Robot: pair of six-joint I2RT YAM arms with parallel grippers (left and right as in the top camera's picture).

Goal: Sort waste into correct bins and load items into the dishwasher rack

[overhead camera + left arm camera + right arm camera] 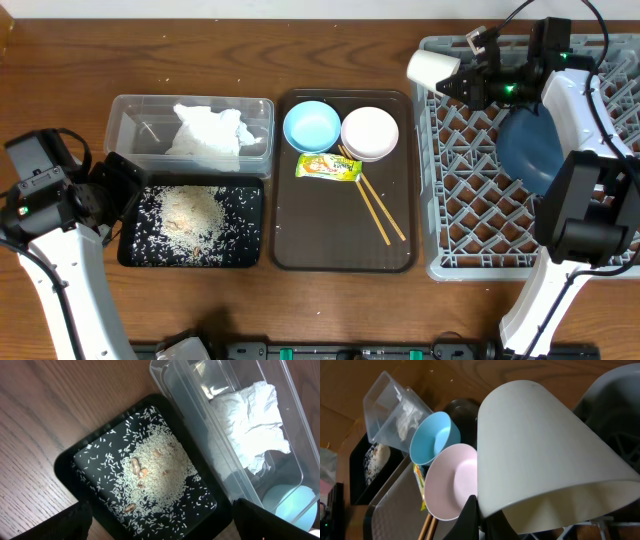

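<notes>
two arms: r gripper clamps cream cup sideways over rack corner. l gripper, fingers spread wide & empty, hovers at black tray w/ rice.

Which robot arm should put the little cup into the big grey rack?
The right arm. The right gripper holds the small cream cup over a corner of the large grey pegged plastic rack. The left gripper sits open far away, beside the shallow black tray of rice.
</notes>
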